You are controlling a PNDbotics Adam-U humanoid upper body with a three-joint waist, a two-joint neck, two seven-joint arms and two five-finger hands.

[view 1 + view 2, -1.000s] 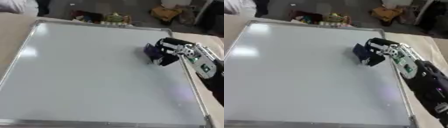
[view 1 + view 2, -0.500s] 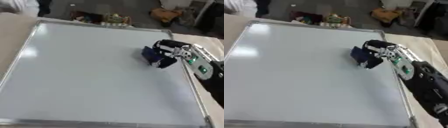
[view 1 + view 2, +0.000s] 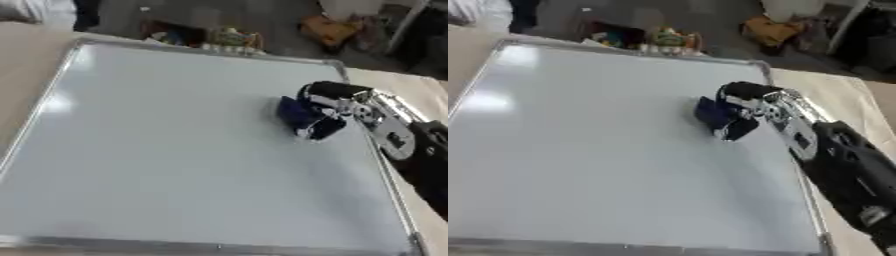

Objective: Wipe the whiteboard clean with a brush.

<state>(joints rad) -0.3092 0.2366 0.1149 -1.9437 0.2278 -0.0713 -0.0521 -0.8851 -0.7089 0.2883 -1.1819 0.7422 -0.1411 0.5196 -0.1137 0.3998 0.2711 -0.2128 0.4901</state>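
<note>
Whiteboard (image 3: 157, 150) fills most of the frame, lying flat on a tan worktop (image 3: 22, 65), silver frame all round; surface looks blank, w/ glare patches at upper left. Right robot hand (image 3: 337, 102) enters from the right side, arm running down to the lower right corner. Its fingers are curled round a dark blue brush (image 3: 302, 117), which sits right of centre, upper half of frame, touching the board surface just inside the right frame edge. Left robot hand shows in neither view. Beyond the board's far edge, top of frame: blurred clutter on the floor, incl. something orange-brown (image 3: 328, 27) at upper right.
</note>
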